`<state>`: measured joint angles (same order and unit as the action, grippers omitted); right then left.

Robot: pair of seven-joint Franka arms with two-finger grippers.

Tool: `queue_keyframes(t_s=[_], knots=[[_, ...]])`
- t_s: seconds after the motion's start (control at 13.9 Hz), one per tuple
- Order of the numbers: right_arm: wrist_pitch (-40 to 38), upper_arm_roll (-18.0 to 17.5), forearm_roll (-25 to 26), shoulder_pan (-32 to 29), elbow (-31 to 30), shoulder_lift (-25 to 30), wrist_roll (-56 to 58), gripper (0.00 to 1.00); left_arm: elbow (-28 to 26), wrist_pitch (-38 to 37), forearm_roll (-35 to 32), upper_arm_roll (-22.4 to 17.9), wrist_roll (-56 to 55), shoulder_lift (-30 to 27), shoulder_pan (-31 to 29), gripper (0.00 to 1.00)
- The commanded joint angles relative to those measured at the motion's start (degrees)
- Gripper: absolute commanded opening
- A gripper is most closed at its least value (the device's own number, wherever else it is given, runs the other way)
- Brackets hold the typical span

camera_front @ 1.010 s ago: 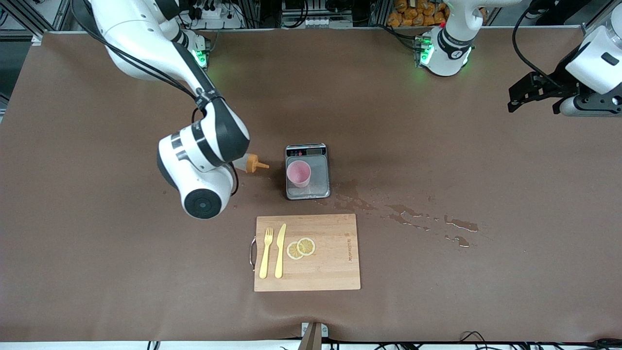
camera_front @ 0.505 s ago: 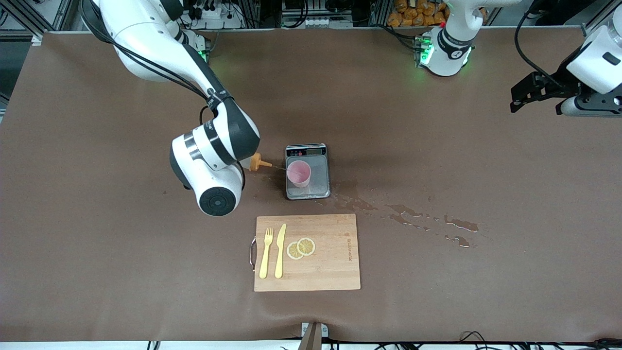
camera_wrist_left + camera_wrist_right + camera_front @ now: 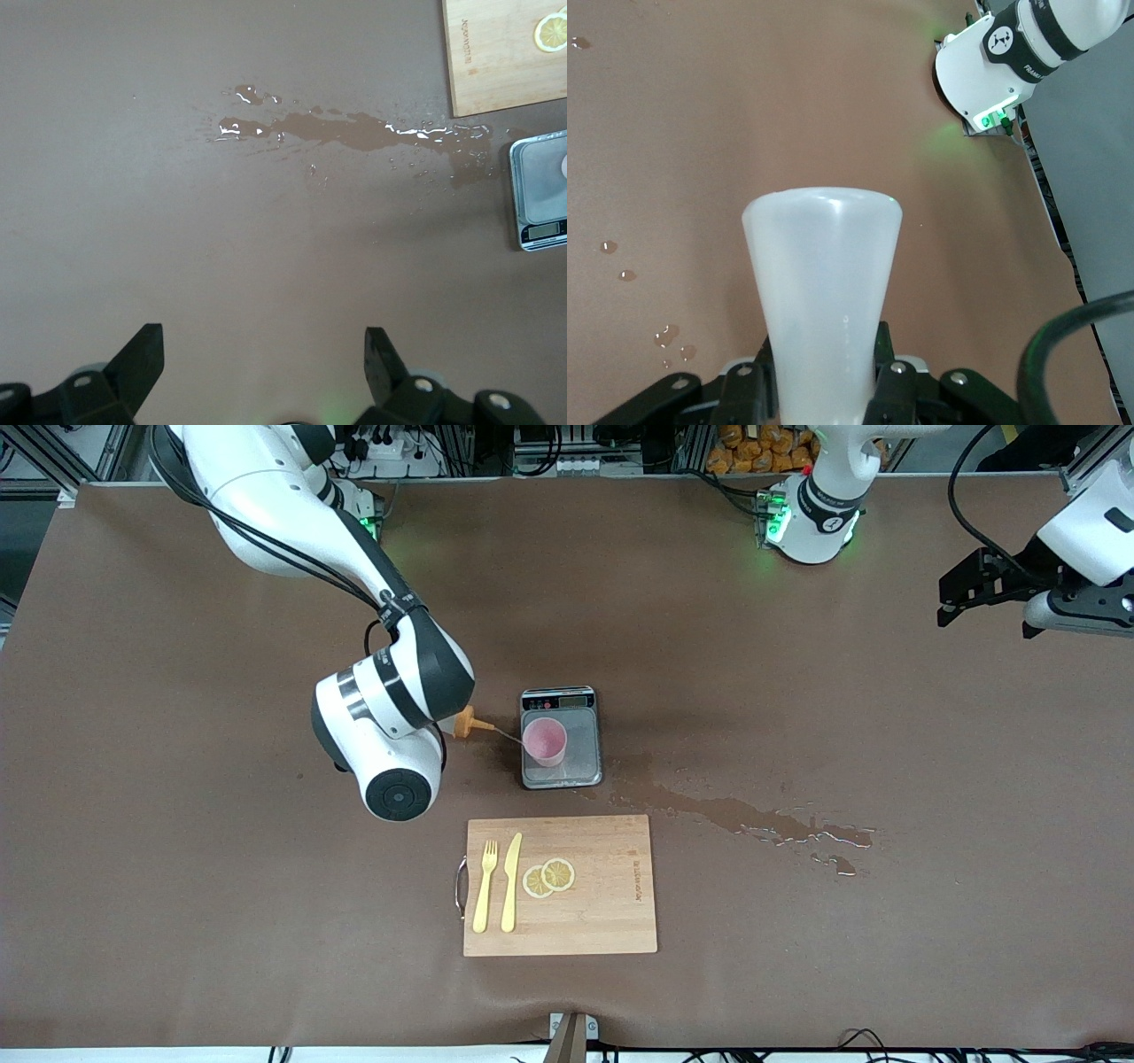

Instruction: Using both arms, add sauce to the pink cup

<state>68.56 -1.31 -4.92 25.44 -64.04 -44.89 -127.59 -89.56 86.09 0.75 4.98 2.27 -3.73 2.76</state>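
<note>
Sauce going into cup; pour under way, not judged complete.

Right gripper [image 3: 819,390] is clamped on the sauce [image 3: 822,301], nozzle aimed at the cup [image 3: 543,741] just beside it on the scale [image 3: 580,766]. Left gripper [image 3: 261,354], spread wide, waits over bare bench [image 3: 886,921] well apart; open room all round.

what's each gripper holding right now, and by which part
The right gripper is shut on the sauce bottle, pinching its whitish body, orange nozzle aimed at the pink cup. The left gripper is open and holds nothing.
</note>
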Motion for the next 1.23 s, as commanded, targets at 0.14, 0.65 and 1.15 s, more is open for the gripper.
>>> queue_keyframes(t_s=[0.14,0.65,1.15], knots=[[-1.1,-0.2,-1.9,-3.3,0.5,1.7,5.8,0.37,0.8,1.3,-0.7,0.2,1.0,0.0,0.1,1.0],[-5.1,-0.4,-12.9,-14.9,0.6,3.9,21.9,0.48,0.5,1.3,-0.5,-0.1,1.0,0.1,0.0,1.0],[-10.1,-0.2,-24.7,-29.6,0.3,5.0,42.9,0.48,0.8,1.4,-0.4,0.2,1.0,0.1,0.1,1.0]])
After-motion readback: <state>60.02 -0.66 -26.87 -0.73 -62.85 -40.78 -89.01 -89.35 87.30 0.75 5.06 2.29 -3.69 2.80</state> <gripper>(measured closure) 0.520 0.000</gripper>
